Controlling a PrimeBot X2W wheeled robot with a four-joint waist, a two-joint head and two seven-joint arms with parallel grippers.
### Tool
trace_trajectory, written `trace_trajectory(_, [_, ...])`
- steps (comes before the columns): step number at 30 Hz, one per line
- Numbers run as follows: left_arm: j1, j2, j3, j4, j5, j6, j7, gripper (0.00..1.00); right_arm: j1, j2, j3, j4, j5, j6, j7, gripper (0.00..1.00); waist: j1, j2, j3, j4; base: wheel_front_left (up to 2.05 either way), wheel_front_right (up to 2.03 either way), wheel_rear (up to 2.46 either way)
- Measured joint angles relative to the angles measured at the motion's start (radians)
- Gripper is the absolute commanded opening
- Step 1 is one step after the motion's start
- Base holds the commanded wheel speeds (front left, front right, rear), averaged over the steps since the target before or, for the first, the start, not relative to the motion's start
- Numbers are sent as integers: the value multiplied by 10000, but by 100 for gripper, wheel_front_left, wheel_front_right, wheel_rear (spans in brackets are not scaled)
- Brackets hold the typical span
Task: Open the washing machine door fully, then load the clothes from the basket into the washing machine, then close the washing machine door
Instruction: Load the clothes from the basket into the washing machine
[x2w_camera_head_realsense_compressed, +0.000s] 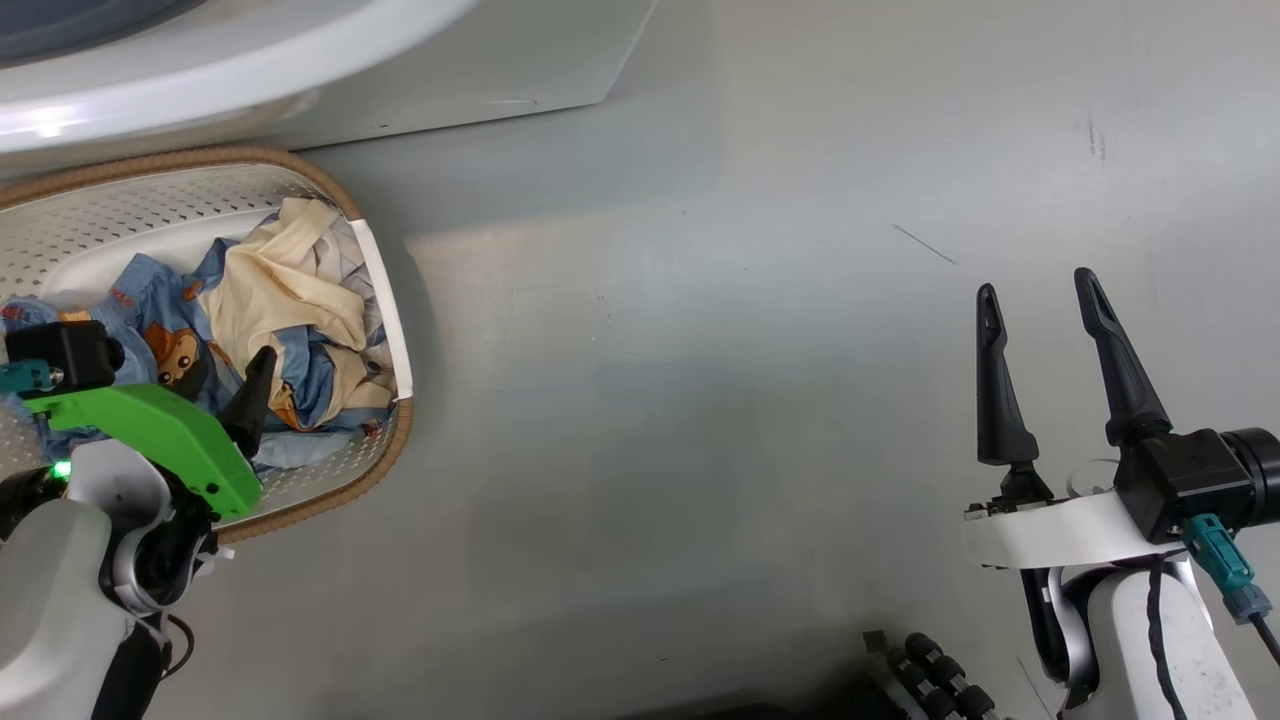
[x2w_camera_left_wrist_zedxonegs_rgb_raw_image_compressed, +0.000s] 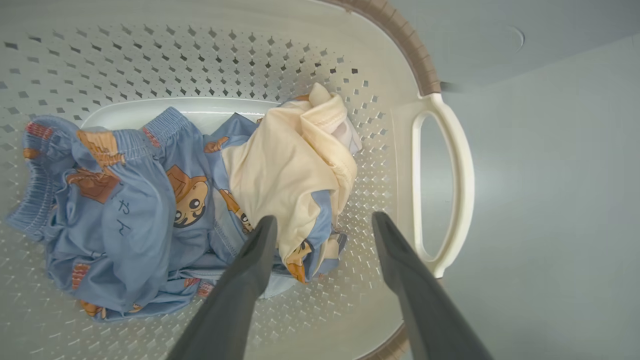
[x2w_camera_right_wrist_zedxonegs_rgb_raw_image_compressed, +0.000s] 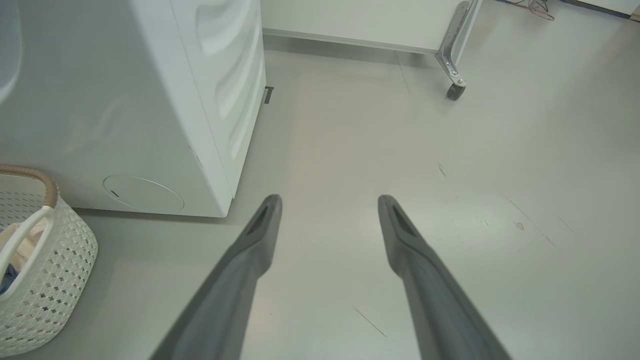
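The left tool (x2w_camera_left_wrist_zedxonegs_rgb_raw_image_compressed: 324, 218) is held wide open and empty above the clothes (x2w_camera_left_wrist_zedxonegs_rgb_raw_image_compressed: 150, 200) in the basket (x2w_camera_left_wrist_zedxonegs_rgb_raw_image_compressed: 200, 55), where only the cream piece's edge may be pinched and the rest left behind.

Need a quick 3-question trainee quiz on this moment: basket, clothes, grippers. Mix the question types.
1. True or false: the left gripper is shut on the clothes.
2. Where do the clothes lie? A: in the basket. B: in the drum. C: on a table.
3. Fill in: the right gripper hangs open over the bare ____.

Key: 1 false, it is open. 2 A. 3 floor.
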Motion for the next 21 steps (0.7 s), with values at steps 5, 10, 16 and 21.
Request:
trace_trajectory(5, [-291,56,-288,232,-128,0,-33,100,0,4,-23,-119,-79,-77,0,100,0,0,210,-36,0,0,0])
trace_trajectory(10, [-663,50,-575,487,-295,0,-90,100,1,4,-81,-222,-150,-167,0,100,0,0,478,-24,0,0,0])
trace_trajectory(16, [-869,52,-777,696,-428,0,-176,100,25,6,-104,-320,-163,-178,0,100,0,0,648,12,0,0,0])
trace_trajectory(21, [-1157,40,-957,861,-516,0,-249,100,31,-29,-199,-443,-182,-263,0,100,0,0,824,74,0,0,0])
